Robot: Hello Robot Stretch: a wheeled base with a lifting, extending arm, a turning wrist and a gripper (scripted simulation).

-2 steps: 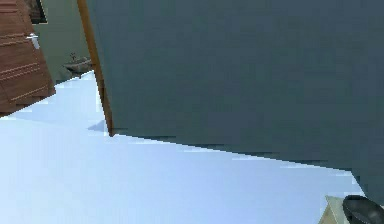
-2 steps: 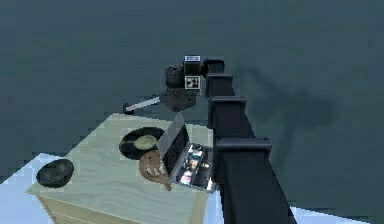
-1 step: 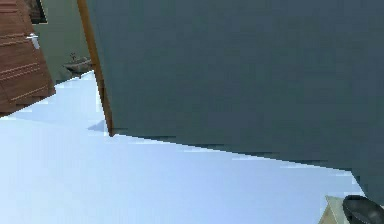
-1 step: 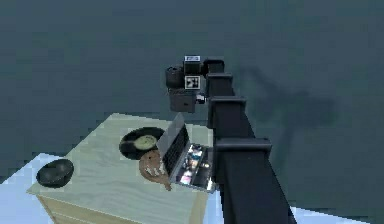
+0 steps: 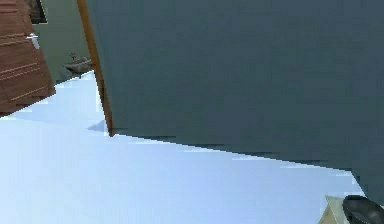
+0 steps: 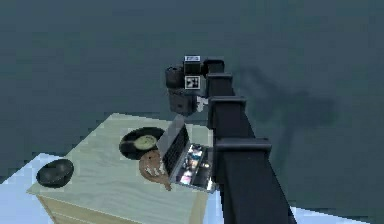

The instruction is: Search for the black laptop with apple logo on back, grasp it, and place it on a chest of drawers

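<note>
Seemingly at the grasp step. Finds the laptop (image 6: 183,153) open on the pale desk (image 6: 100,165), just beside a dark disc (image 6: 138,145), with a dark bowl (image 6: 55,173) nearer the corner. Sees the pincer (image 6: 183,100) near the lid; cannot tell whether holding anything. Next calls for settling onto the laptop squarely, then lifting clear.

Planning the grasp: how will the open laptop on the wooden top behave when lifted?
The laptop stands open, so its hinged lid may swing if lifted by it. Thin and flat, it probably feels stiff but could slide on the smooth wooden top when nudged.
</note>
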